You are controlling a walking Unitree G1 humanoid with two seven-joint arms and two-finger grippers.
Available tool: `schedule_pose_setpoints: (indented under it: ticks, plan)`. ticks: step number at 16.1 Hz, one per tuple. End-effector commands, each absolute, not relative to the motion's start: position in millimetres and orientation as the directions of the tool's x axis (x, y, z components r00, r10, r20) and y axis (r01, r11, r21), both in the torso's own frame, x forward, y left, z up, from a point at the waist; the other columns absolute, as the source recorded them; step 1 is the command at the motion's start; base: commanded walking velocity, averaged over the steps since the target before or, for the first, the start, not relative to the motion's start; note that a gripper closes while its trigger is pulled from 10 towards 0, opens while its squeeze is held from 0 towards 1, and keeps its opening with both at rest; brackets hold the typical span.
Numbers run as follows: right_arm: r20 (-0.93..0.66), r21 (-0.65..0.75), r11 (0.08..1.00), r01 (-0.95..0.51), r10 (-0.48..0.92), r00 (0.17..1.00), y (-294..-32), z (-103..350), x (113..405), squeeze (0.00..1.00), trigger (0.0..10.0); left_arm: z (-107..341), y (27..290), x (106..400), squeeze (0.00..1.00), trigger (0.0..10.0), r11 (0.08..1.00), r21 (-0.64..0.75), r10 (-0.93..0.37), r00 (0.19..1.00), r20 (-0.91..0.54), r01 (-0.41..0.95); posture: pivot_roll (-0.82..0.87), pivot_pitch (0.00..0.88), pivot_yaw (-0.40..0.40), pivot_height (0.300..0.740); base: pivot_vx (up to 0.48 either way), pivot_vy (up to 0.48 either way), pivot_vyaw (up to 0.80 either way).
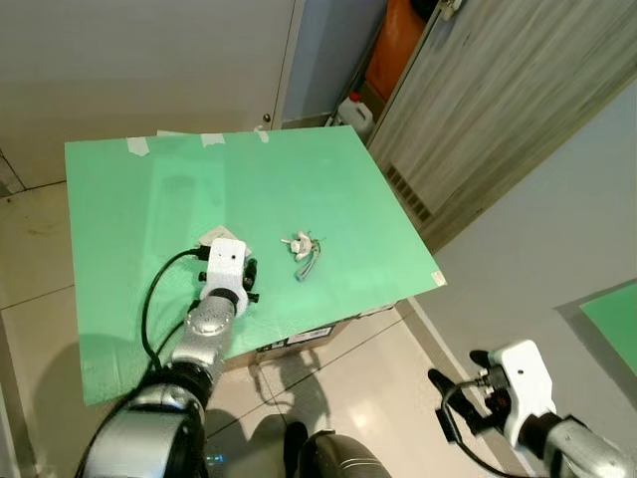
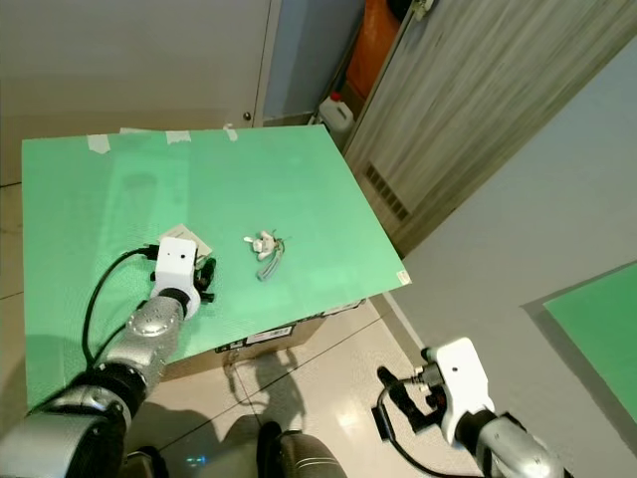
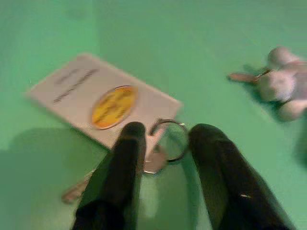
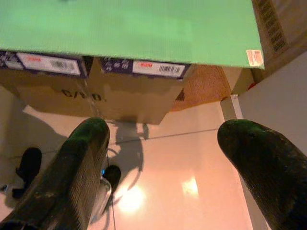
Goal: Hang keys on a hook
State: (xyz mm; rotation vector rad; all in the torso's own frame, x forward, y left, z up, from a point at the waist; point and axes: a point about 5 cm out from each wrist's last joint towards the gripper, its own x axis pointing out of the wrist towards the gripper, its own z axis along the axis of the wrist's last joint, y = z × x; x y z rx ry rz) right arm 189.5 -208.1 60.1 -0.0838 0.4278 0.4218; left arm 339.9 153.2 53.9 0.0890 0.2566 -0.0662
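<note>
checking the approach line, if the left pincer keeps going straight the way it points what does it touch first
Most likely the metal key ring lying between its open fingers, attached to the white tag with a yellow label on the green board. Depth is blurred, so the left pincer may meet the board almost at once.

Silver jointed arms, white boxy wrist housings, a black cable looping along each forearm. Left gripper and right gripper: two long black rounded fingers each, possibly rubber-coated.

Light: bright, even indoor.
Glare: on floor tiles.
Shadows: soft beneath green board.
Blur: left wrist view soft.
</note>
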Motion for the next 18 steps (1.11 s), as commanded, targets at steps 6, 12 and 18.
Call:
schedule_pose_setpoints:
  ticks: [6,12,18]
  plan:
    - [-0.306,0.013,0.922,-0.386,0.371,0.877,-203.5,74.7,216.7,0.0,10.0,70.7,128.1,333.0,0.0,0.0,0.988,0.016,-0.15,0.982,-0.113,0.153,-0.11,0.141,-0.167,0.74,0.0,0.0,0.0]
    - [-0.177,0.003,0.913,-0.409,0.403,0.898,-163.6,93.0,261.8,0.0,10.0,97.1,130.5,333.8,1.0,10.0,0.984,0.096,-0.149,0.989,-0.01,0.149,-0.02,0.032,-0.131,0.74,0.0,0.0,0.0]
    - [-0.125,0.05,0.904,-0.425,0.428,0.895,-134.7,95.9,291.0,0.0,10.0,126.7,146.7,305.1,1.0,10.0,0.994,0.103,-0.041,0.997,0.072,0.033,0.08,0.005,-0.124,0.74,0.0,0.0,0.0]
